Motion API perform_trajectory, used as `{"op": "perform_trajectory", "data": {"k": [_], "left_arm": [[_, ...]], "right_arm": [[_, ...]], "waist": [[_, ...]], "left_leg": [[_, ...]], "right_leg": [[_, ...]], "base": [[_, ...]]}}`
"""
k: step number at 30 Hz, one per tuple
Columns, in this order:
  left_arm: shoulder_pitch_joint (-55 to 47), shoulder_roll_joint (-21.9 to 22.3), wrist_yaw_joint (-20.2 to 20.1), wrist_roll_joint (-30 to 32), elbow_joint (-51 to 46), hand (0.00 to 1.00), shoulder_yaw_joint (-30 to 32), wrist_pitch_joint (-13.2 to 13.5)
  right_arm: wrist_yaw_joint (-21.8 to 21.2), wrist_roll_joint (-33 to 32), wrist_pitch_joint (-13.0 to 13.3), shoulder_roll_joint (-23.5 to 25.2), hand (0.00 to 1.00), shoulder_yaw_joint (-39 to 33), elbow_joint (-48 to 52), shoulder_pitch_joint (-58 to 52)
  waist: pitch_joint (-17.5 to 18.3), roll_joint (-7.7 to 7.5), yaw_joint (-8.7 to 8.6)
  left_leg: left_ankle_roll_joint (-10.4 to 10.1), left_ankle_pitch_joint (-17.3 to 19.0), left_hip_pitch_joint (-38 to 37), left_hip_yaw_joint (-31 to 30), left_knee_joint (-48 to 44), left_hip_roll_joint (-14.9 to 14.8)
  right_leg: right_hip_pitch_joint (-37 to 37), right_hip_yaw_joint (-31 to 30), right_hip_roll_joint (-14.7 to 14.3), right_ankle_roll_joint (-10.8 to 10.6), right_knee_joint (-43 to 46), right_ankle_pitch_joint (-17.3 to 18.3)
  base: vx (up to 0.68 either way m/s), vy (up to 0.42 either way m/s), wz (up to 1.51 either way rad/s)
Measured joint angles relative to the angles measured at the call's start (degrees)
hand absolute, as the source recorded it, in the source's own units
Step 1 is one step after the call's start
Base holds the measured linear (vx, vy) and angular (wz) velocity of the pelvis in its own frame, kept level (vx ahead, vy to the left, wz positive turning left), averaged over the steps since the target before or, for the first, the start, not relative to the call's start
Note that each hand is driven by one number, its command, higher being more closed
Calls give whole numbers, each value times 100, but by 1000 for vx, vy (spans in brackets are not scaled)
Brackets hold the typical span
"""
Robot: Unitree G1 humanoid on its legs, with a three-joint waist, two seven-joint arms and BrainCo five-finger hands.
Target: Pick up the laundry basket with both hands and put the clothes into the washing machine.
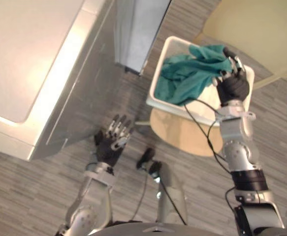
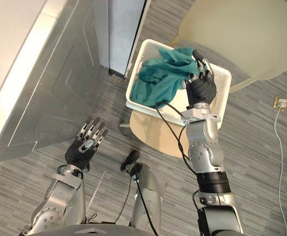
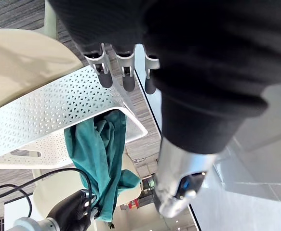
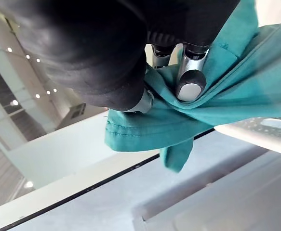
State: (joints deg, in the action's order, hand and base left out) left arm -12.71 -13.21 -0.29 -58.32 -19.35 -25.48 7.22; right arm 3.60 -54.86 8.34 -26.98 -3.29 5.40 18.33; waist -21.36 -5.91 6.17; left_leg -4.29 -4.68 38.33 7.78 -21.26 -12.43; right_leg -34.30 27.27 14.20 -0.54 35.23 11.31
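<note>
A white perforated laundry basket sits on a round beige stool ahead of me. A teal garment is heaped in it and spills over its rim. My right hand is at the basket's far right corner, with its fingers curled into the teal garment. My left hand hangs low beside the washing machine, short of the basket, with its fingers straight and holding nothing. The left wrist view looks up at the basket with the garment drooping over it.
The white and grey washing machine fills the left side, with a pale blue-grey panel standing upright beyond it. A beige rounded chair back stands behind the basket at the upper right. Grey striped floor runs around the stool.
</note>
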Motion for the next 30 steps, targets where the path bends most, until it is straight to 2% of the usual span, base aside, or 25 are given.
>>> {"op": "perform_trajectory", "data": {"k": [4, 8, 10, 16, 20, 24, 30], "left_arm": [[-13, -128, -46, 17, 3, 0, 2, -50], [-28, -207, -133, 126, 95, 0, 42, -136], [-21, -195, -140, 158, 224, 0, 58, -152], [-59, -190, -179, 354, 317, 0, 66, -213], [-55, -165, -265, 368, 371, 0, 67, -238], [-140, -143, -306, 573, 498, 0, 64, -306], [-161, -139, -311, 736, 498, 0, 59, -365]], "right_arm": [[-207, -21, -3, 0, 100, -10, 54, -229], [-365, -152, -14, -1, 100, -30, 44, -242], [-417, -163, -16, -12, 100, -31, 40, -222], [-550, -208, -93, -143, 100, -35, 32, -240], [-633, -209, -135, -331, 100, -37, 32, -245], [-693, -208, -237, -330, 100, -35, 32, -253], [-682, -208, -242, -329, 100, -31, -24, -251]], "waist": [[57, -55, -99], [302, -216, -200], [345, -233, -199], [765, -260, -290], [838, -262, -302], [968, -266, -305], [1079, -263, -298]], "left_leg": [[4, 26, -298, 13, 113, 124], [-17, 27, -548, 25, 247, 215], [-16, 86, -750, 10, 265, 245], [21, 164, -1098, 5, 448, 383], [39, 189, -1124, -23, 473, 417], [67, 167, -1124, -21, 592, 477], [89, 149, -1127, -57, 646, 555]], "right_leg": [[253, -10, 69, -67, -12, 64], [499, -6, 100, -82, -170, 27], [687, 0, 90, -122, -276, -1], [1129, 34, 104, -271, -667, -106], [1245, 83, 94, -297, -851, -175], [1253, 98, 108, -313, -994, -242], [1332, 152, 141, -408, -1138, -337]], "base": [[59, -22, 10], [92, -15, 5], [91, -6, -3], [67, 20, 3], [26, 29, 3], [28, 20, 3], [48, 14, 4]]}}
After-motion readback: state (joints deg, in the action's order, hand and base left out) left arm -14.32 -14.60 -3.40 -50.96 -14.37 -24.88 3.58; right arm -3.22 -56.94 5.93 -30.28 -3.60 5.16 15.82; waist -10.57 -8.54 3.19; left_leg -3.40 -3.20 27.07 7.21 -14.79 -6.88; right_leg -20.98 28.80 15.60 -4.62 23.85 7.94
